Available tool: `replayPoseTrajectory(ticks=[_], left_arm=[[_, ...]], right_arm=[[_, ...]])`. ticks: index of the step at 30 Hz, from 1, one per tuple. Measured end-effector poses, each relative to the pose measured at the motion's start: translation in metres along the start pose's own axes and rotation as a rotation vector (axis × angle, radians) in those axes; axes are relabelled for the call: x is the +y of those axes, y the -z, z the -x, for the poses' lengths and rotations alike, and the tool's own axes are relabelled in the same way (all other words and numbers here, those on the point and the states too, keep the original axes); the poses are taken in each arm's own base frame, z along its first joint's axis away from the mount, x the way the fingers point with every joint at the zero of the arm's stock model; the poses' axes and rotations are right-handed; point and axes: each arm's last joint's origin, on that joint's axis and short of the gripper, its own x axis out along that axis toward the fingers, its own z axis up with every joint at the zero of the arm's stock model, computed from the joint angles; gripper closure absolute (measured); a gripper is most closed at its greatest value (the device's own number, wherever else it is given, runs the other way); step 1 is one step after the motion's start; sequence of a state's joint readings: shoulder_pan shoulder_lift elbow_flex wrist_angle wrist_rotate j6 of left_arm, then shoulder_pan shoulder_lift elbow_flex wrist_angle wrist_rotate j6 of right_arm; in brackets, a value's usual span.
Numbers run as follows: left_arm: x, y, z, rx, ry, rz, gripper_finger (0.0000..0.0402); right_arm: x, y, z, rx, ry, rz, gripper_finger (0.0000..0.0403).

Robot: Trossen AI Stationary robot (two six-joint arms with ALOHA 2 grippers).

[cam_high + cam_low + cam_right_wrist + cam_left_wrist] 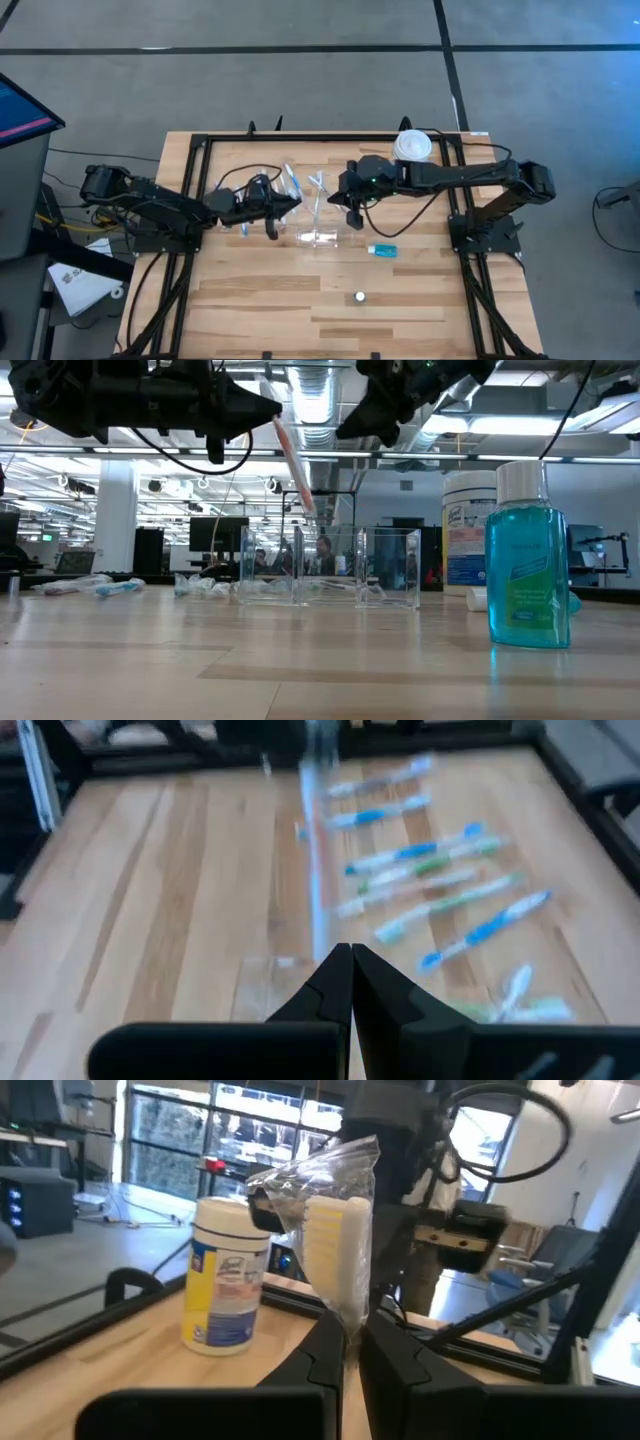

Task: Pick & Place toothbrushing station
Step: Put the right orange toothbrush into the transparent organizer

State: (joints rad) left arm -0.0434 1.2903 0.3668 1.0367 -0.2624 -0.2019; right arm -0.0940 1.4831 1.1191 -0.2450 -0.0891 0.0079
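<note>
Progress: early — one wrapped toothbrush (335, 1250) lifted in the left gripper (345, 1360), jaws pinched on it, above the table (260, 310)
Remaining: loose toothbrushes (430, 890) lie beside the clear holder (322, 238); right gripper (350, 980) jaws closed, empty

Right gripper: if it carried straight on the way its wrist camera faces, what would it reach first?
Likely the wrapped toothbrush standing up ahead of the right gripper, held by the left gripper; depth is uncertain.

A white wipes tub (412, 146) stands at the wooden table's (260, 310) far edge.
</note>
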Motion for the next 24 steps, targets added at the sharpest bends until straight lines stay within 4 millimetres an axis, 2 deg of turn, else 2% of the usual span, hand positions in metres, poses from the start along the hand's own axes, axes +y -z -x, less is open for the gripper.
replayPoseTrajectory(ticks=[8,17,24], left_arm=[[-0.001,0.000,0.001,0.026,0.047,0.043,0.0395],[0.001,-0.009,0.015,0.127,0.023,0.041,0.0395],[0.002,-0.003,0.017,0.202,0.003,0.048,0.0395]], right_arm=[[0.000,0.006,0.000,0.058,0.001,-0.023,0.0403],[0.000,0.007,0.000,0.069,0.001,-0.025,0.0403],[0.000,0.007,0.000,0.068,0.001,-0.024,0.0403]])
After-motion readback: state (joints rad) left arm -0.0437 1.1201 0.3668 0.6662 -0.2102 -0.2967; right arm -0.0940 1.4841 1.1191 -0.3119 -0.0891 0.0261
